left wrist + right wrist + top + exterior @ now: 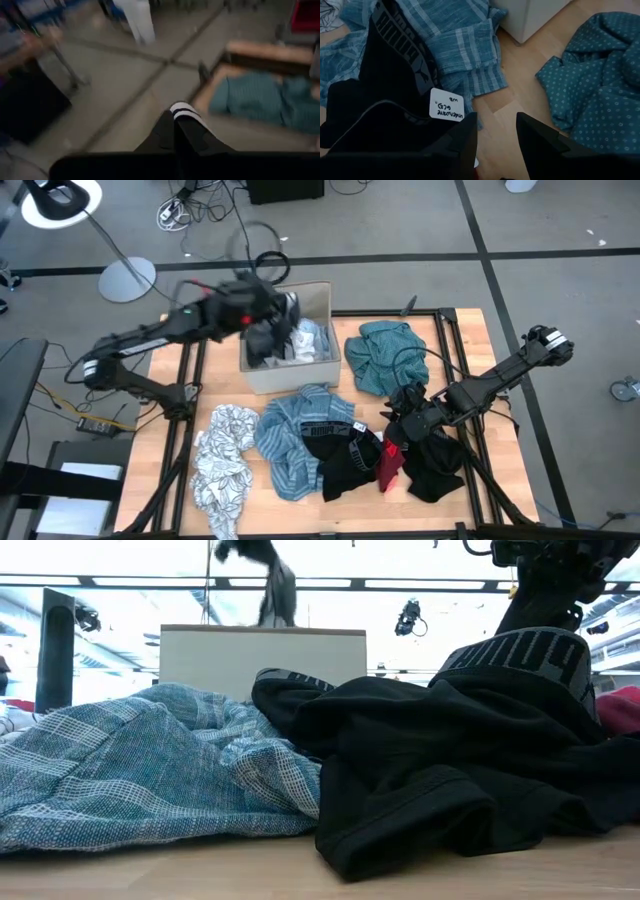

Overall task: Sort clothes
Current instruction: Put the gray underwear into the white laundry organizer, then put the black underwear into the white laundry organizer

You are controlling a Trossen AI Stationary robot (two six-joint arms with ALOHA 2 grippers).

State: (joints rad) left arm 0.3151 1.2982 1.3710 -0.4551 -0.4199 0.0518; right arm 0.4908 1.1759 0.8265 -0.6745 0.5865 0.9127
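Note:
Over the white-walled box (pixel 290 370) my left gripper (pixel 262 315) is shut on a dark garment (pixel 272 580) that hangs above the box's open top. Light pieces (pixel 310 340) lie in the box. On the table lie a teal dotted shirt (pixel 385 355), a blue-striped piece (pixel 290 435), black pieces (pixel 345 465), a red piece (pixel 390 465) and a white-grey patterned piece (pixel 225 465). My right gripper (pixel 495 135) stands part open well above the wood between the black piece with a white label (pixel 385 75) and the teal shirt (pixel 600 75), with nothing between its fingers. My left gripper pinches the dark garment (pixel 275 595) between its two shut fingers; a black end with white stripes (pixel 184 111) sticks out past the fingertips. The rest hangs slack below the gripper, down to about the box's top edge.
The box (pixel 260 655) stands at the table's far middle. Black frame rails (pixel 445 320) run along the table's edges. Bare wood (pixel 520 95) shows between the striped piece and the teal shirt. A lamp stand and cables are on the floor beyond the table.

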